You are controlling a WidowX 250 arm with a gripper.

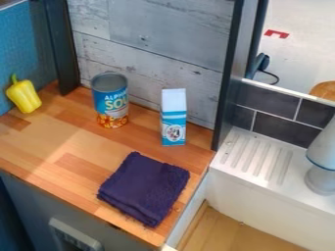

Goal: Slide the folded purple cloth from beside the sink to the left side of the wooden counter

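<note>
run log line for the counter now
can: upright | carton: upright, right of can | yellow pepper: left of can | dark cloth: folded, near front

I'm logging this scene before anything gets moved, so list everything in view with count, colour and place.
Pepper: one, yellow with green stem, counter's left end
Can: one, blue and orange label, upright near the backboard
Carton: one, white and blue, upright, right of the can
Folded cloth: one, dark purple, counter's front right
Counter: one, brown wood, left and centre
Backboard: one, grey planks, behind the can
Posts: two, dark, flanking the backboard
Blue panel: one, far left
Ribbed ledge: one, white, right
Tiles: several, dark grey, above the ledge
Unidentified object: one, whitish, right edge
Red mark: one, upper right
</note>
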